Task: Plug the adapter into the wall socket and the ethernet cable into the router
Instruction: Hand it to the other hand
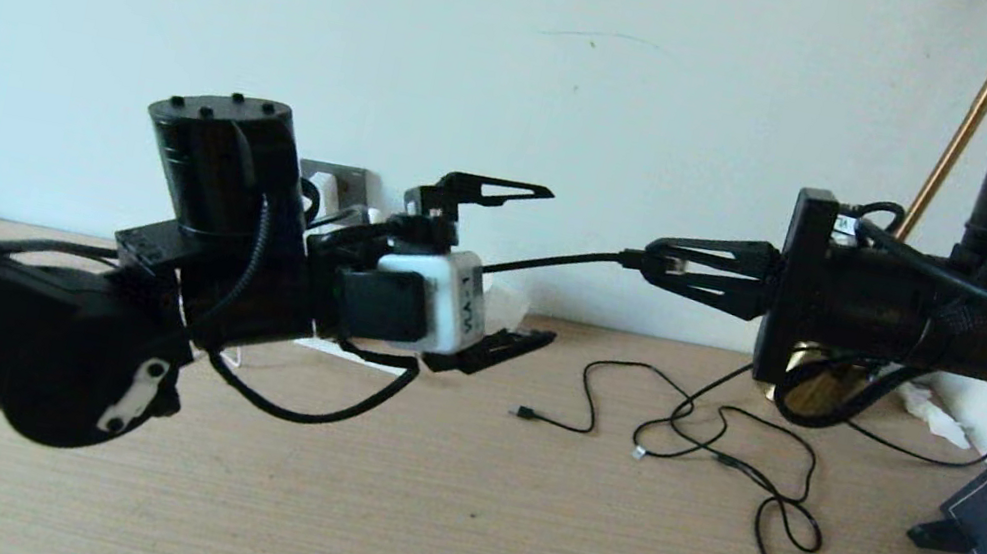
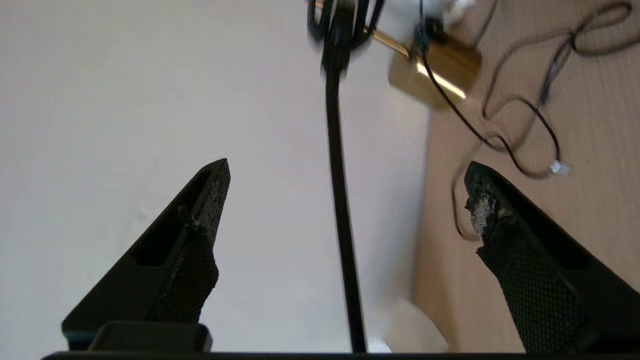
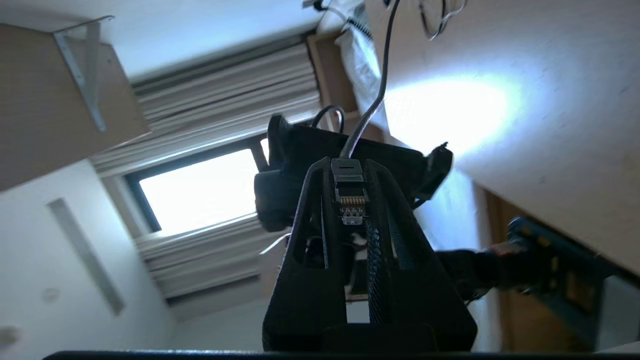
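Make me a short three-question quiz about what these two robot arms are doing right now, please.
1. True or false: the right gripper is shut on the plug of the long thin black ethernet cable.
2. How do the fingers of the left gripper stand? A) wide open B) clamped on the cable C) holding the brass lamp base
3. Fill in: in the left wrist view, the black cable runs ____ the two black fingers without touching either.

Key: 1 true; 2 A; 3 between.
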Motion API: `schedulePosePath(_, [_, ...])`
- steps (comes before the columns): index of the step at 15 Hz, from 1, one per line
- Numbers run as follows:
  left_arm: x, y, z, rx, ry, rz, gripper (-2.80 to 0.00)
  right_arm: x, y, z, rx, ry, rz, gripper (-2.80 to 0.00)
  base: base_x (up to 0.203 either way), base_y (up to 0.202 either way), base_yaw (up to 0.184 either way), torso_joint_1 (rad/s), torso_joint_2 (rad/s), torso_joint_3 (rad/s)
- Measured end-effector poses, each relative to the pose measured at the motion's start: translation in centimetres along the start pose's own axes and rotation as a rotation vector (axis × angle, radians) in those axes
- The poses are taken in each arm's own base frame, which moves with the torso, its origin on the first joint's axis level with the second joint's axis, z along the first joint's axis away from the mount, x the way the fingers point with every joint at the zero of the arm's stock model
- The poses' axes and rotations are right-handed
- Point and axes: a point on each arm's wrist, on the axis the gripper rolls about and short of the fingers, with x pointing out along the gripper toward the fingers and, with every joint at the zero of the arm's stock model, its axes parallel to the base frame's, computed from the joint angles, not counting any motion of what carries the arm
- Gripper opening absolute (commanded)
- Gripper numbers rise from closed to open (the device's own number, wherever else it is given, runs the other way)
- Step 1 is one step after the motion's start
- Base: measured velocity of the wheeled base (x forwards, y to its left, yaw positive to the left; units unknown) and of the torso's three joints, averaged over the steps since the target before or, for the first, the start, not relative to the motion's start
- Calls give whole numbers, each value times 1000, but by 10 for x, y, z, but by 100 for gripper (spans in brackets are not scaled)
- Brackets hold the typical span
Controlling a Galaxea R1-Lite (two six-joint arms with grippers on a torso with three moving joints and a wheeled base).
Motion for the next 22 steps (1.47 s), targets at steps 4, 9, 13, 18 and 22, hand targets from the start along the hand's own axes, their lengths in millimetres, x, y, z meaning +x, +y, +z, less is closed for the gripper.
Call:
schedulePosePath(4, [9, 1, 2, 18, -32, 11, 0, 12, -1, 10, 70, 73, -5, -280, 0, 0, 0, 0, 0, 0])
schedulePosePath(9, [20, 4, 3, 31, -48, 29, 0, 18, -5, 14, 92, 120, -14, -280, 0, 0, 0, 0, 0, 0])
schedulePosePath(13, [21, 3, 3, 26, -51, 27, 0, 19, -8, 14, 103, 135, -22, -280, 0, 0, 0, 0, 0, 0])
schedulePosePath(18, [23, 0, 6, 20, -60, 20, 0, 19, -10, 14, 108, 149, -26, -280, 0, 0, 0, 0, 0, 0])
schedulePosePath(22, [25, -1, 6, 5, -63, 17, 0, 20, -11, 14, 108, 151, -27, -280, 0, 0, 0, 0, 0, 0])
